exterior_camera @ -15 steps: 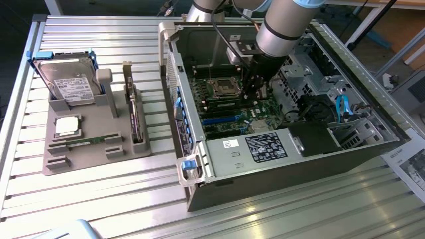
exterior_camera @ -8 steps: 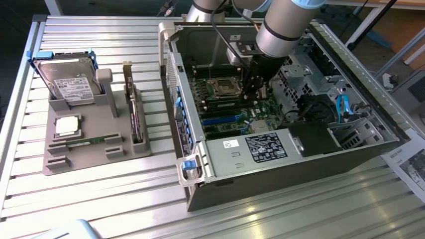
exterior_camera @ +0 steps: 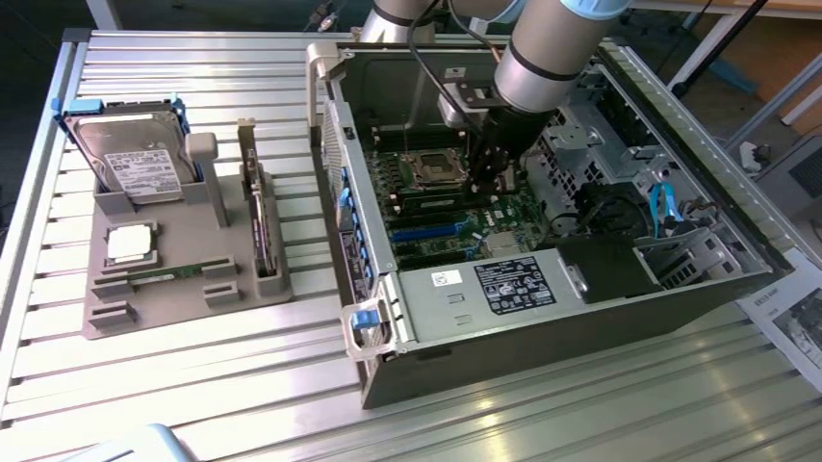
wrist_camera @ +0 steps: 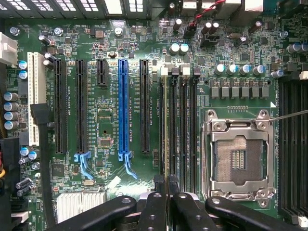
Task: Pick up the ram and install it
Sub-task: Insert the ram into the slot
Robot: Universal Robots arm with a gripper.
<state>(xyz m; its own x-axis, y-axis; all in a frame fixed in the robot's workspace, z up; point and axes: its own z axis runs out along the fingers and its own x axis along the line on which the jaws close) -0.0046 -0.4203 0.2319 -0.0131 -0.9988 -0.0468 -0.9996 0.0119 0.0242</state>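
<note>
Wrist view: ram (wrist_camera: pixel 166 126) pinched edge-on along the first memory slot

1. Tool. The gripper (wrist_camera: pixel 166 186) is pressed together on the ram. Its two dark fingers (wrist_camera: pixel 155 207) meet on either face of the thin board, which shows between them only as a narrow, pale green edge. In the exterior view the gripper (exterior_camera: pixel 490 181) points straight down into the open computer case (exterior_camera: pixel 375 358), over the middle of the motherboard (exterior_camera: pixel 444 229).

2. Task part. The ram sits directly under the tool, held by its upper edge. Its long axis runs away from the fingers, parallel to the four memory slots (wrist_camera: pixel 185 125). It lies along the slot of that bank nearest the black expansion slots. Judged from the alignment, the board is either entering that slot or just above it. How deep it sits cannot be told.

3. Neighbours. The other three memory slots lie just beside the ram, towards the processor socket (wrist_camera: pixel 238 159), which is open and bare. On the opposite side, the blue expansion slot (wrist_camera: pixel 123 106) runs parallel to the ram.

4. Outside the case. At the exterior view's left, a grey tray (exterior_camera: pixel 154 322) carries the second stick (exterior_camera: pixel 167 277), standing on its long edge. With it are a hard drive (exterior_camera: pixel 135 164), a square processor chip (exterior_camera: pixel 131 243) and an upright expansion card (exterior_camera: pixel 264 231). All are well apart from the tool.
</note>
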